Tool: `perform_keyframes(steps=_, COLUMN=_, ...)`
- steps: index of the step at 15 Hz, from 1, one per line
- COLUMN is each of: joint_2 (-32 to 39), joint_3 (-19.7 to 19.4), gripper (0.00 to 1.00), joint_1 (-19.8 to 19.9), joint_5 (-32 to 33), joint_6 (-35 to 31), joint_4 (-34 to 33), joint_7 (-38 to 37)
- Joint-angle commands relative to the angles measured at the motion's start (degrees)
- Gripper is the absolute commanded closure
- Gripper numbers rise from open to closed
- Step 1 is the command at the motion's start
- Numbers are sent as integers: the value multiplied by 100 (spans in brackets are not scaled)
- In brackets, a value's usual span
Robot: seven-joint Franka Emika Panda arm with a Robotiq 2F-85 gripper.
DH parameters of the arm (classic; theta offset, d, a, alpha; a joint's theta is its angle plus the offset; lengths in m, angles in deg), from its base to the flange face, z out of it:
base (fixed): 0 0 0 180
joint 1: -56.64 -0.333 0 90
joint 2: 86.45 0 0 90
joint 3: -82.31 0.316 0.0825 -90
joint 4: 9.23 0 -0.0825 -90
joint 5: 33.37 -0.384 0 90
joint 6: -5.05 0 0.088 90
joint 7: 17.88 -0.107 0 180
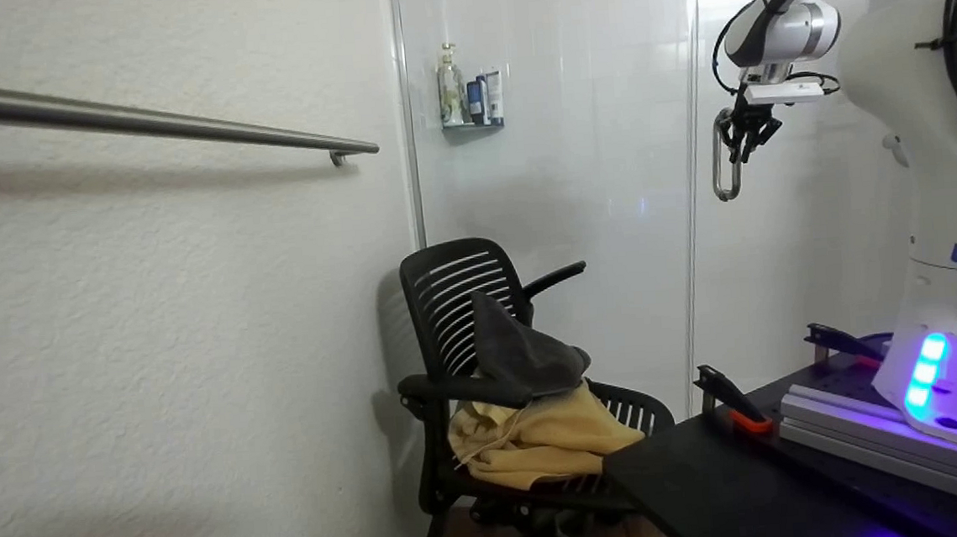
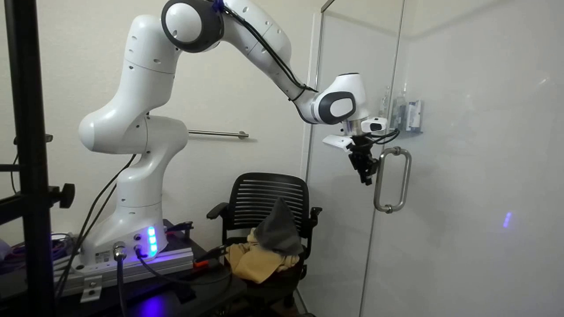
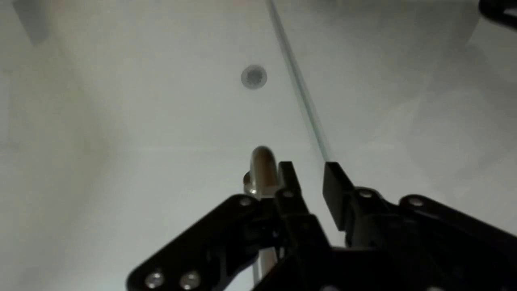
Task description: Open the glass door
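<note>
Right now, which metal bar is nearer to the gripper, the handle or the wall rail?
The handle: the upright loop on the glass door, right beside the gripper. The wall rail is long, straight and horizontal, and farther away.

In an exterior view, the chair has cloth on it, the table left, the glass door right.

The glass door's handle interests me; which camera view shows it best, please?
In an exterior view the handle shows best: large, nearly the whole loop clear. The wrist view shows only pieces around the end effector; in an exterior view the loop looks smaller, lower curve clear, upper part partly covered.
</note>
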Motion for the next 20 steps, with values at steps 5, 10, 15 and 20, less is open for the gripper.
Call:
perform_keyframes(steps=5, joint_2=898, joint_3=2166, gripper=43, joint_1=2103, joint_5=133, joint_6=658, joint_4=1007, joint_7=-91)
perform_keyframes(steps=10, joint_2=1493, joint_3=1916, gripper=9, joint_1=2424, joint_5=681, joint_6=-1136, joint_4=1529, joint_7=-524)
perform_keyframes(steps=15, joint_2=1706, joint_3=1221, gripper=0, joint_1=2283, joint_5=1392, joint_6=-2355, joint_4=1806, joint_7=-1012)
perform_keyframes(steps=20, joint_2=1316, joint_3=463, gripper=0, joint_1=1833, joint_5=2227, joint_6=-3165, joint_4=1633, joint_7=-1459)
